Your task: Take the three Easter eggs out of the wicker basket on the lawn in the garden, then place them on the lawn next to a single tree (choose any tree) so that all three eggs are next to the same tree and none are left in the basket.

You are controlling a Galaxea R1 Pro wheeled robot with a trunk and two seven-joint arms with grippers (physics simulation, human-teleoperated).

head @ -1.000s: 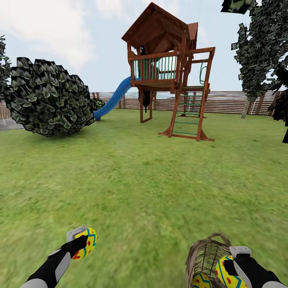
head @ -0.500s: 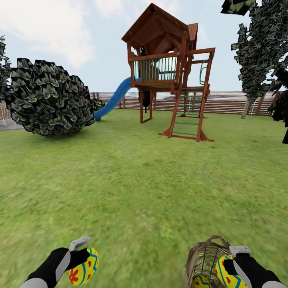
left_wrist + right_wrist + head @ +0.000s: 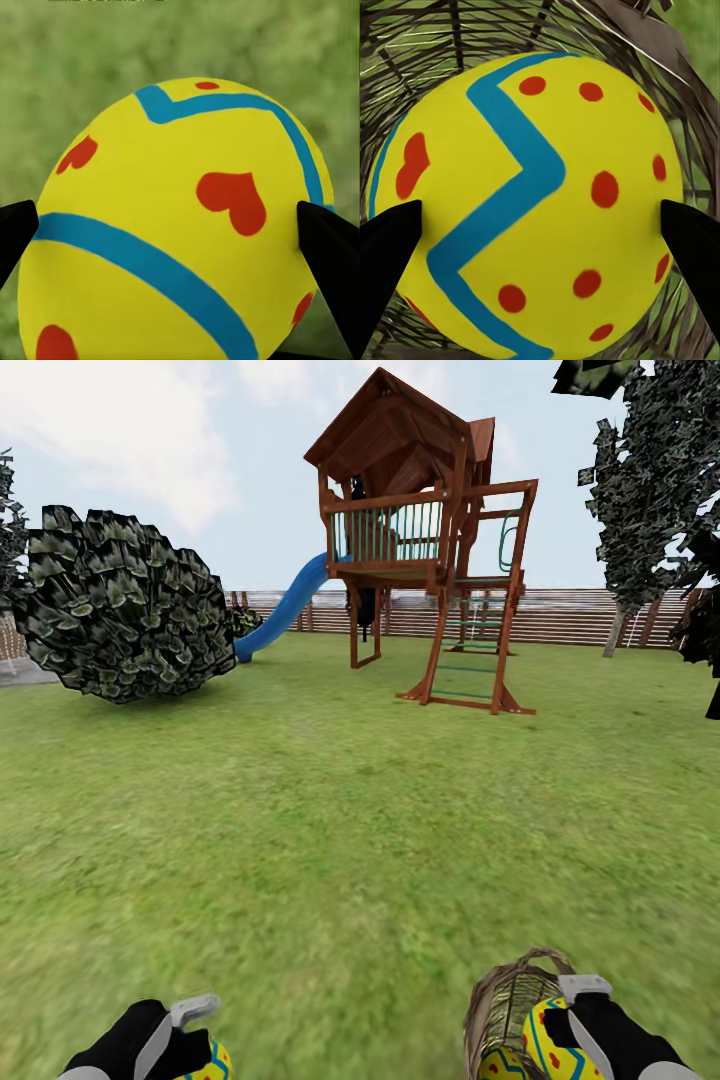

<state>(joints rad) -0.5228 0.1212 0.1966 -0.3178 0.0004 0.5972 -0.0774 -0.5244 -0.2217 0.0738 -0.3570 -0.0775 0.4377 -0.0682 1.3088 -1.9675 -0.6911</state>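
My left gripper (image 3: 195,1043) is shut on a yellow Easter egg (image 3: 207,1065) with blue bands and red hearts, held low over the lawn (image 3: 350,840) at the bottom left edge. That egg (image 3: 180,225) sits between both black fingers (image 3: 330,251). My right gripper (image 3: 562,1022) is shut on a second egg (image 3: 545,1040) just over the wicker basket (image 3: 505,1005). In the right wrist view this egg (image 3: 532,202) hangs inside the basket's woven wall (image 3: 607,26). A third egg (image 3: 497,1066) lies in the basket. The tree is in view.
A wooden playset (image 3: 420,540) with a blue slide (image 3: 285,605) stands ahead by the slat fence (image 3: 570,618). A dark mottled shrub (image 3: 125,605) fills the left side, and dark mottled foliage (image 3: 655,480) rises at the right. Grass lies between me and them.
My left arm has drawn down and back toward the picture's bottom edge with its egg. The right gripper and its egg have shifted slightly left over the basket.
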